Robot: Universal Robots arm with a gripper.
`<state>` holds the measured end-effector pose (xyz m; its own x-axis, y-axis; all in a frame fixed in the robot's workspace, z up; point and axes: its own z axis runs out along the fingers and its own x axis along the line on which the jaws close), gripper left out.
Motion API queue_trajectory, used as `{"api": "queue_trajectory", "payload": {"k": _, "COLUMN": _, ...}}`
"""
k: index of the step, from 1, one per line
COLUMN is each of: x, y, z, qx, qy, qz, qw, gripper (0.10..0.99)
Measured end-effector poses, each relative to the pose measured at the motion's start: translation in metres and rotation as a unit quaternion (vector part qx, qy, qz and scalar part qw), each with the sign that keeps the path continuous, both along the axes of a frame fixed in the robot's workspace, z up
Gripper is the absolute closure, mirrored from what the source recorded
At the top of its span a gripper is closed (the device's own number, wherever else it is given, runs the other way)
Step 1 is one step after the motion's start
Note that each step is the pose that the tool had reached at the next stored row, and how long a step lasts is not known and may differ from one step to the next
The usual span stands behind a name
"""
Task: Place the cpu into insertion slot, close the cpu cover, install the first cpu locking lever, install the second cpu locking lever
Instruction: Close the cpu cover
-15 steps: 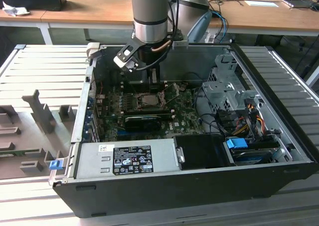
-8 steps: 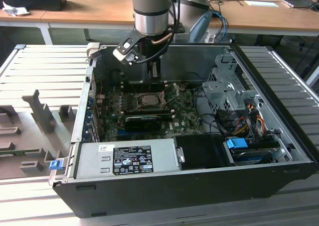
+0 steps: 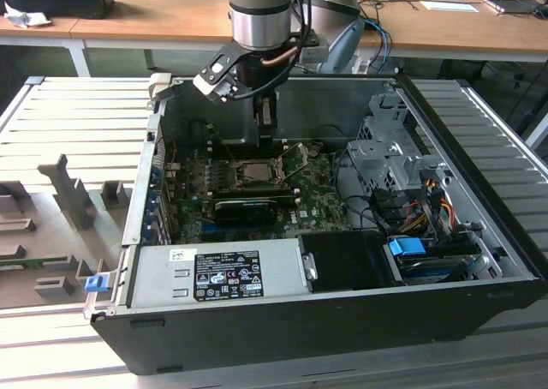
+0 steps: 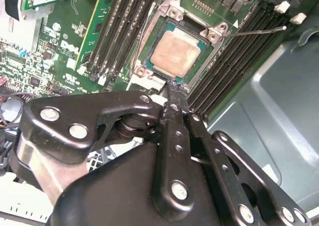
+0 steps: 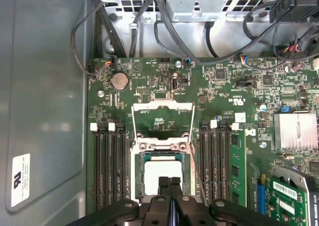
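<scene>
Case (image 3: 257,342), open upward, holds green board (image 3: 318,202). Your gripper (image 5: 171,181) hangs clenched on nothing, tips at slot (image 5: 140,178) rim. Cover (image 5: 162,105) lies swung open just beside slot; cpu (image 5: 158,172) (image 4: 174,56) sits inside slot, pale face up, as you see in both wrist views.

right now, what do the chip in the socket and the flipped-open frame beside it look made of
Chip: looks like a metal top, matt pale silver with a tan cast. Frame: probably thin stamped steel, bare bright silver; its narrow bars glint and the board shows through its window.
</scene>
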<state>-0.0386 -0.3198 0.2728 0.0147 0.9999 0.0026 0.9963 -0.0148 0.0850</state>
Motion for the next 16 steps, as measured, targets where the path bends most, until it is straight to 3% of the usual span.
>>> {"api": "queue_trajectory", "payload": {"k": 6, "x": 0.0101, "y": 0.0001, "z": -0.0001, "qx": 0.0001, "qy": -0.0001, "qz": 0.0, "qw": 1.0, "gripper": 0.98}}
{"api": "queue_trajectory", "payload": {"k": 10, "x": 0.0238, "y": 0.0, "z": -0.0004, "qx": 0.0001, "qy": 0.0002, "qz": 0.0, "qw": 1.0, "gripper": 0.98}}
{"api": "queue_trajectory", "payload": {"k": 16, "x": 0.03, "y": 0.0, "z": -0.0013, "qx": 0.0, "qy": 0.0003, "qz": 0.001, "qw": 1.0, "gripper": 0.98}}
